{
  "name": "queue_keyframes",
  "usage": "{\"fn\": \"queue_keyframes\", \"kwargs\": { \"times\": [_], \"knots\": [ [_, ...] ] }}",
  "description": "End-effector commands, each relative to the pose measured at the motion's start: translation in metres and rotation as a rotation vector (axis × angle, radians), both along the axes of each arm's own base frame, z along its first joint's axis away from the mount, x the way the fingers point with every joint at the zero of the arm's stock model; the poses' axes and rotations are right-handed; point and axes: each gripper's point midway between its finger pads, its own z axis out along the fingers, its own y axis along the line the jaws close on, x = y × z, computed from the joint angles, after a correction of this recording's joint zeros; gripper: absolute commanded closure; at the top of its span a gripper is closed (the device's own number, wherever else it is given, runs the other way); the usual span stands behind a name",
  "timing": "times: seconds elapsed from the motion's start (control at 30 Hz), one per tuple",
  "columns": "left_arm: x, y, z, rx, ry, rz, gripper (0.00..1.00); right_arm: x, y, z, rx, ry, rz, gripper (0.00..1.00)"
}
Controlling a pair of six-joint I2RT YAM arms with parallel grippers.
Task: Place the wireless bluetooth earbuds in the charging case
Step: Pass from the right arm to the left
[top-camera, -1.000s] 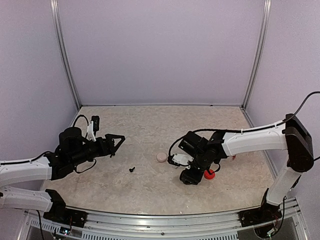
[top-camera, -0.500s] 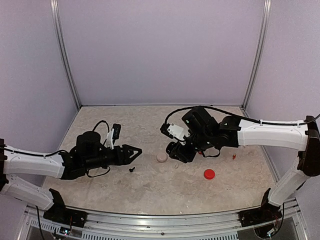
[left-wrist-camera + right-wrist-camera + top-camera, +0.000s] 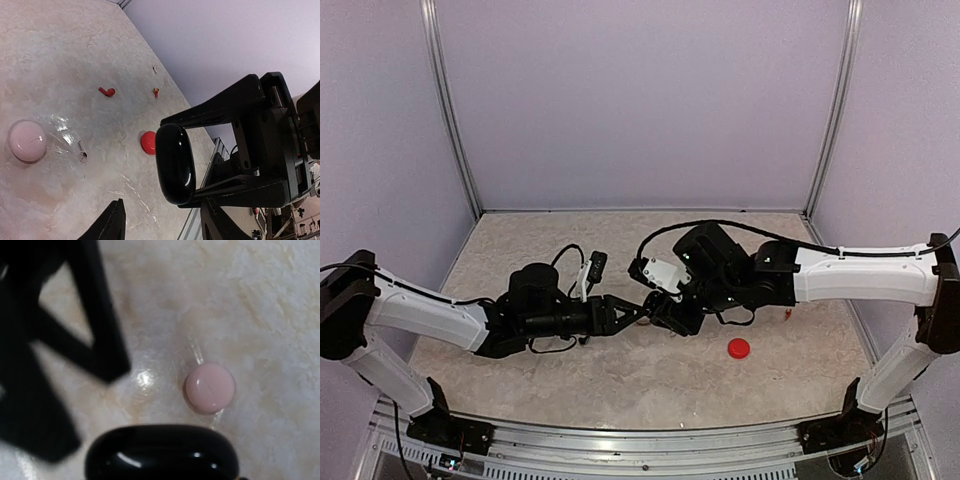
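My right gripper [image 3: 665,311] is shut on a glossy black charging case [image 3: 175,162], held above the table at its middle. The case fills the bottom of the right wrist view [image 3: 160,452]. My left gripper [image 3: 162,220] is open, its fingertips [image 3: 114,224] just short of the case's lower end, nothing between them. In the overhead view the left gripper [image 3: 628,315] nearly meets the right one. Two red earbuds [image 3: 107,91] lie apart on the table beyond. A small clear stemmed earbud [image 3: 81,152] lies beside a pink case [image 3: 27,141].
The round pink case [image 3: 209,387] sits on the table under both grippers. A red case [image 3: 738,348] lies to the right, also seen in the left wrist view [image 3: 148,142]. Side walls and a metal rail at the near edge bound the table.
The left arm reached right to the table's middle and its jaws narrowed. The right arm came left from beside the red case, carrying the black case up to the left gripper.
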Motion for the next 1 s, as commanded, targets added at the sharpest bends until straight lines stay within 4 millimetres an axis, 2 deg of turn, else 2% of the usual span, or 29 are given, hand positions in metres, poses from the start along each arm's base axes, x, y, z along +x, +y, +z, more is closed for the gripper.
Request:
{"fn": "queue_keyframes", "kwargs": {
  "times": [0.0, 0.13, 0.5, 0.77, 0.9, 0.97],
  "knots": [
    [-0.012, -0.024, 0.025, -0.112, -0.006, -0.073, 0.48, 0.000, 0.002, 0.017, 0.032, -0.052, 0.003, 0.50],
    [-0.015, -0.033, 0.020, -0.108, 0.002, -0.085, 0.49, -0.002, 0.001, 0.017, 0.031, -0.052, 0.003, 0.50],
    [-0.012, -0.045, 0.013, -0.104, 0.028, -0.091, 0.64, -0.009, 0.005, 0.020, 0.043, -0.063, 0.009, 0.50],
    [-0.011, -0.048, 0.011, -0.112, 0.036, -0.093, 0.66, -0.009, 0.003, 0.022, 0.051, -0.072, 0.003, 0.50],
    [-0.013, -0.050, 0.009, -0.108, 0.035, -0.109, 0.75, -0.008, 0.002, 0.024, 0.053, -0.076, -0.004, 0.50],
    [-0.014, -0.049, 0.008, -0.093, 0.021, -0.112, 0.80, -0.009, 0.001, 0.024, 0.061, -0.075, -0.005, 0.47]
  ]
}}
